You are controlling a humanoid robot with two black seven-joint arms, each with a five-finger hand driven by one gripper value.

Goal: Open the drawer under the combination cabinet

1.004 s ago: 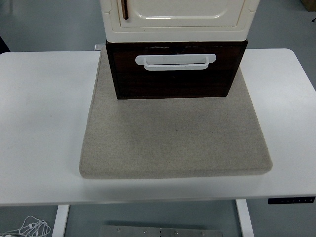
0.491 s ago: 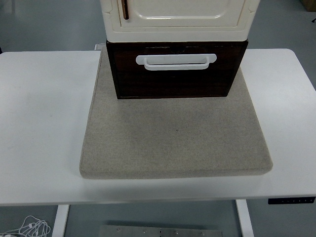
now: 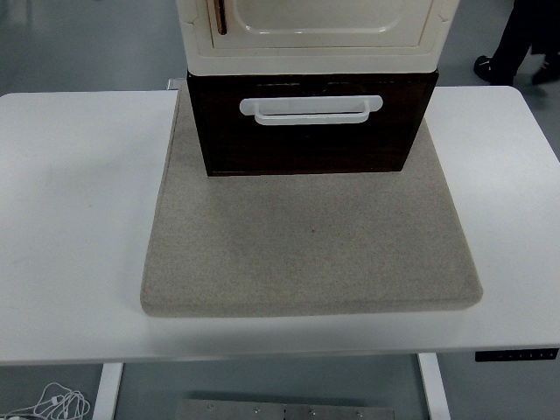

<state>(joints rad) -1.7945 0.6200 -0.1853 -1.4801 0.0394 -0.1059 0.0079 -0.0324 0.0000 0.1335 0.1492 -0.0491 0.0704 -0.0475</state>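
One dark wooden drawer (image 3: pixel 311 140) under glossy cream cabinet (image 3: pixel 315 35).

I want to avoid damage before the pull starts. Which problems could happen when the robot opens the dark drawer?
The cream cabinet stands on the drawer, so a hard pull on the white handle might drag or tip the whole stack.

The grey mat may slide on the table.

A person is near the far right corner.

This looks like a lab or test room. A plain white table (image 3: pixel 79 219) with a small button panel (image 3: pixel 516 354) on its edge stands on a bare grey floor (image 3: pixel 87 39). Loose white cables (image 3: pixel 52 404) lie underneath. A person's dark legs and shoes (image 3: pixel 516 48) show behind.
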